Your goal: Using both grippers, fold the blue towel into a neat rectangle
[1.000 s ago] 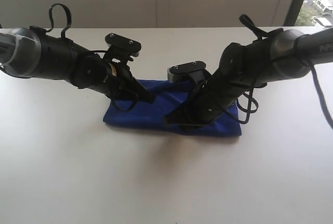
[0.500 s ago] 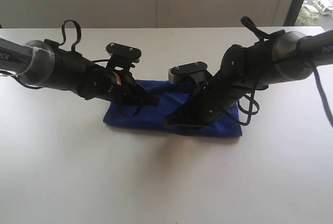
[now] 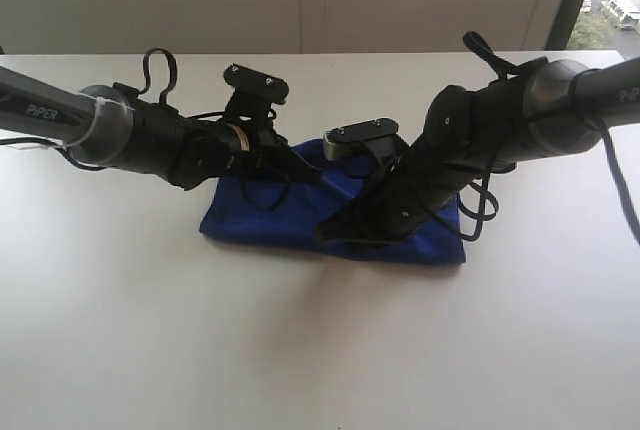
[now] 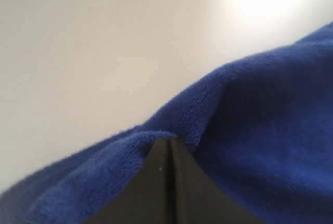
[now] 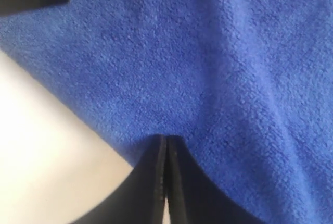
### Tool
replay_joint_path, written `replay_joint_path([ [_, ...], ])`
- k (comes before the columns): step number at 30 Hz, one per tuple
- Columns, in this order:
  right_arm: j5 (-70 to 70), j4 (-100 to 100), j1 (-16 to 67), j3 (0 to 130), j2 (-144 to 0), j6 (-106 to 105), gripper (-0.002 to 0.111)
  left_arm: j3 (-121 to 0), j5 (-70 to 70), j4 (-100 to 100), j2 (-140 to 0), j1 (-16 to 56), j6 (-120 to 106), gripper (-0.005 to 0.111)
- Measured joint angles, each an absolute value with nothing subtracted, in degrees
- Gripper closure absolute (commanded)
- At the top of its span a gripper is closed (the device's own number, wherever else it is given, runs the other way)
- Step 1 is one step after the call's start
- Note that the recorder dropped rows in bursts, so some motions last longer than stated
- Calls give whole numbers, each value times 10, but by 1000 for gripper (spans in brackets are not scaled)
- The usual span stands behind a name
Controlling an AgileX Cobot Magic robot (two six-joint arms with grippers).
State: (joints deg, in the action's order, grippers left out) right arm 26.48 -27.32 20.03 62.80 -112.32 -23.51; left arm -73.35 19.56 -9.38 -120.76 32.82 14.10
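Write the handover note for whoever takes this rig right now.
Left gripper: shut, pinching a raised fold of the blue towel.
Right gripper: shut at the towel's edge, apparently pinching it.
Towel: a long strip on the white table, under both arms.
Done: at least one fold, judging by the strip shape.
To do: probably fold the pinched edges over, release, check the rectangle is neat.

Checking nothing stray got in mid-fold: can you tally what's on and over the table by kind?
blue towel: 1
pincers: 2 (left pincer, right pincer)
table: 1
Total: 4
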Motion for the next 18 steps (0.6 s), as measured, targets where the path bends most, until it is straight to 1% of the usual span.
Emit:
replay_joint_path([
  [9, 265, -273, 200, 628, -1123, -235, 108, -748, 223, -92, -1218, 268, 96, 107],
  [14, 265, -273, 200, 628, -1123, -235, 108, -748, 229, -91, -1220, 255, 96, 107],
  [16, 264, -273, 200, 628, -1121, -235, 108, -748, 223, -91, -1192, 255, 96, 107],
  [18, 269, -268, 200, 624, -1108, -235, 108, -748, 185, -91, -1146, 255, 96, 107],
])
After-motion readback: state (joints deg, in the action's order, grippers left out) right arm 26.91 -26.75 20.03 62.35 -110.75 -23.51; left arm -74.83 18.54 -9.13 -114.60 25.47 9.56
